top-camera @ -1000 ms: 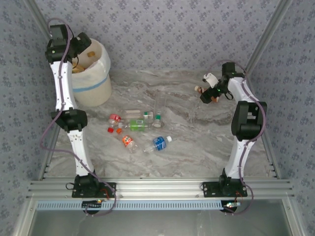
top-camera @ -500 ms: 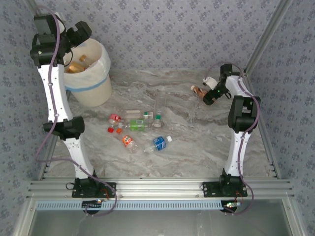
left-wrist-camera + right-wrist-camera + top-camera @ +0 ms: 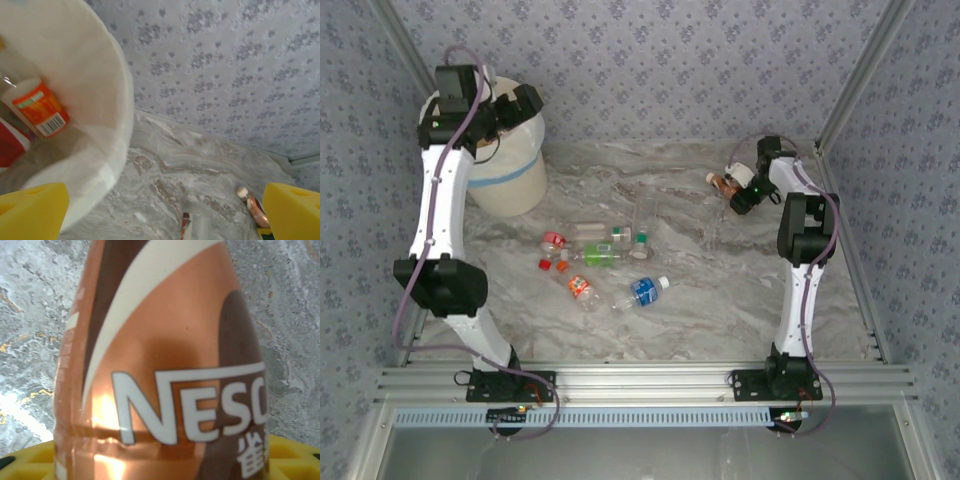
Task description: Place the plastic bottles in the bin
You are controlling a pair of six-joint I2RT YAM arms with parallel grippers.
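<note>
On the near-middle of the table (image 3: 720, 310), a loose cluster of plastic bottles (image 3: 605, 262) lies on its sides. A blue-labelled bottle (image 3: 643, 291) is nearest, with an orange-labelled bottle (image 3: 580, 289) beside it on the left. A green-labelled bottle (image 3: 598, 256) lies just beyond them, and a red-capped bottle (image 3: 553, 241) lies farther left.

Farther back on the right, the right gripper (image 3: 733, 192) sits at a copper-brown bottle (image 3: 722, 183) lying on the table near the back wall. From the wrist, that bottle's brown and cream label (image 3: 170, 365) is pressed close against a yellow pad (image 3: 40, 460). The jaws are closing on it.

At the far left corner stands the bin (image 3: 515, 175), cream-white with a pale blue band, well apart from the cluster. The left gripper (image 3: 161, 212) hangs above its rim with its jaws released wide, the yellow pads (image 3: 30, 210) far apart and holding nothing. Inside the bin's lined wall (image 3: 107, 100) rests an orange-labelled bottle in the bin (image 3: 37, 107).
</note>
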